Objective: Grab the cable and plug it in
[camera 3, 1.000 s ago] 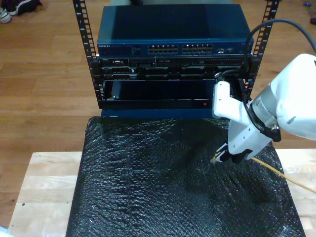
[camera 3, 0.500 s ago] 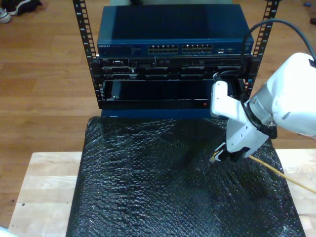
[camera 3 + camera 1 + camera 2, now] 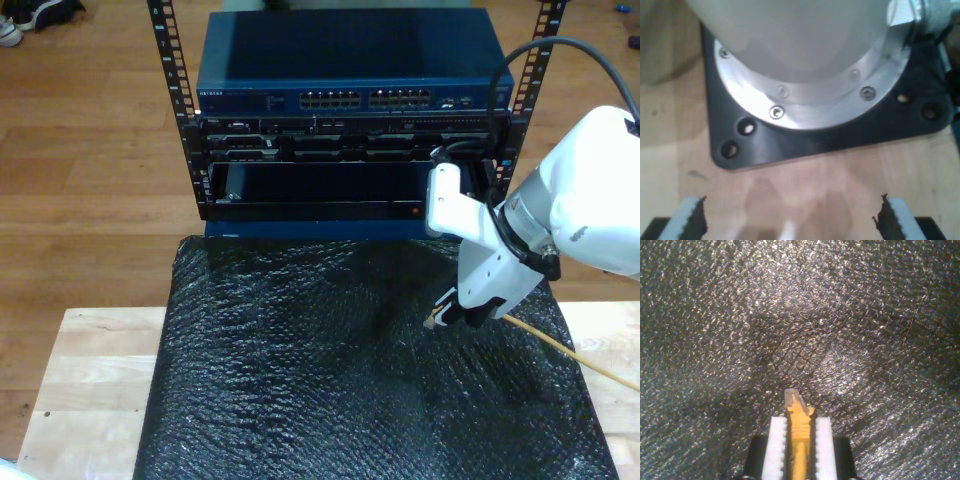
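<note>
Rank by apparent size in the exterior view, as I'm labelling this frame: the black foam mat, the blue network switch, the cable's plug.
1. The black foam mat, the largest.
2. The blue network switch; it sits farther from the camera, so it may look smaller than it is.
3. The cable's plug, tiny, at my second gripper.

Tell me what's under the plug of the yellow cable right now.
Under the plug, held clear in my second tool, lies bare black bubble-wrap matting, with the plug's shadow on it. The matting covers the wooden table beneath, so the wood directly below cannot be seen.
</note>
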Robot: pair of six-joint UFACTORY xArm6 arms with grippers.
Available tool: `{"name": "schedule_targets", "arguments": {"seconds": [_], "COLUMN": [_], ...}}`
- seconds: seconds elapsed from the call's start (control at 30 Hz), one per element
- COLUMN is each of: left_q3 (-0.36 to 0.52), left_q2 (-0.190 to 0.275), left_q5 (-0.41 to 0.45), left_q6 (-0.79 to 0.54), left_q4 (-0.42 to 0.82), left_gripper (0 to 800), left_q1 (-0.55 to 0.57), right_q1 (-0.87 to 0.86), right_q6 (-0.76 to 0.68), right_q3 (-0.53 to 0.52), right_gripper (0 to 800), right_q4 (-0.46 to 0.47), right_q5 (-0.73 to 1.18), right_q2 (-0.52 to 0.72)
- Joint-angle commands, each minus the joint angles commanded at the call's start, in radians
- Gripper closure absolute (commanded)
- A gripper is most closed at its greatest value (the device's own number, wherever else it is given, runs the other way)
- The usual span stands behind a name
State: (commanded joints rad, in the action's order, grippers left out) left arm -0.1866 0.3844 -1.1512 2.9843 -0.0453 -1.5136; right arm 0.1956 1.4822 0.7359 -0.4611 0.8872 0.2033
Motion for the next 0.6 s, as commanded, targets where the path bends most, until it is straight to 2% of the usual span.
{"name": "schedule_targets", "arguments": {"seconds": [0.43, 0.6], "left_q3": [-0.002, -0.002], "left_q2": [0.0, 0.0], "left_q5": [-0.003, -0.003], "left_q6": [-0.009, -0.009], "left_q4": [-0.002, -0.002], "left_gripper": [0, 0], "left_q1": [0.0, 0.0], "right_q1": [0.006, 0.031], "right_q6": [0.002, 0.003], "right_q3": [0.009, 0.011], "right_gripper": [800, 800], "right_q4": [0.0, 0.009], "right_q5": [-0.1, -0.222], "right_q2": [-0.014, -0.017]}}
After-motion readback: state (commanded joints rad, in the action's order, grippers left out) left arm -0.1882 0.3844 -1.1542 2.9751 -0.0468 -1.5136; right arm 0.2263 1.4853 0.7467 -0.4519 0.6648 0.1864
